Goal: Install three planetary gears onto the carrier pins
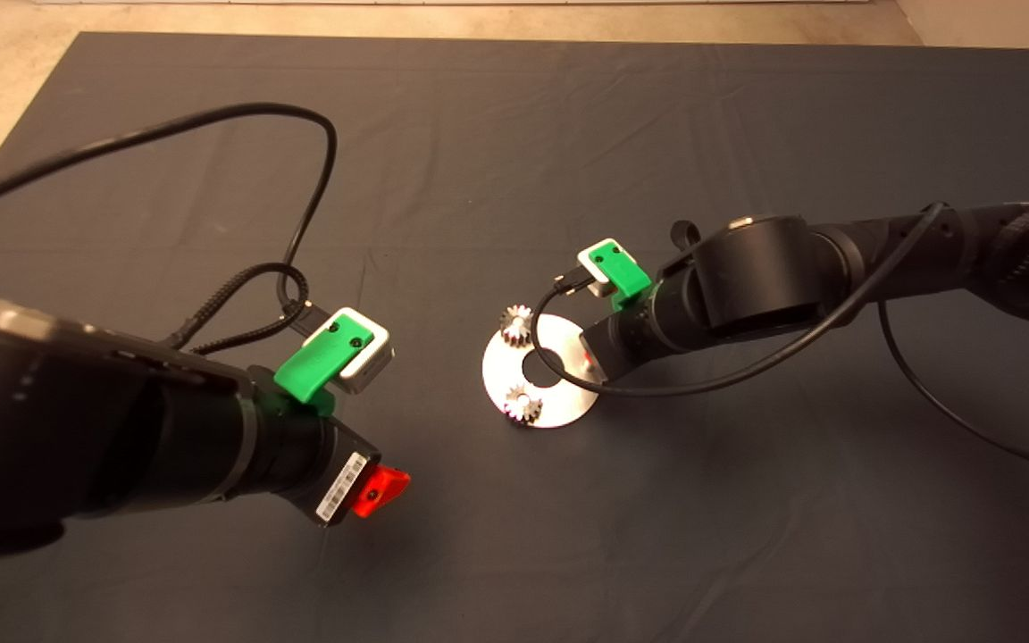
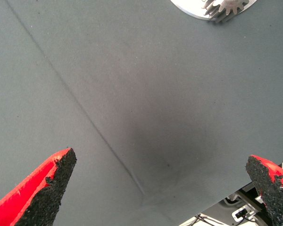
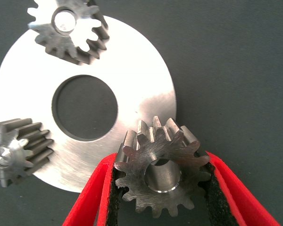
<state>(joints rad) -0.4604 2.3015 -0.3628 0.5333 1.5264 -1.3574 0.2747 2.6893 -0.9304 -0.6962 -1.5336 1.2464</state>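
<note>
Two planetary gears (image 3: pixel 68 26) already sit on pins at the carrier disc's (image 3: pixel 141 94) ten and seven o'clock in the head view. The right gripper (image 3: pixel 162 188), its fingers clamped on the third gear (image 3: pixel 160 174), hovers at the three o'clock rim. It should keep the bore level and centred over the hidden pin. The left gripper (image 2: pixel 160 188) waits over the mat, its fingers spread apart.

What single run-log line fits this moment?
gears on pins: two | third gear: held by right gripper over disc edge, not seated | left gripper: open, over bare mat
</note>
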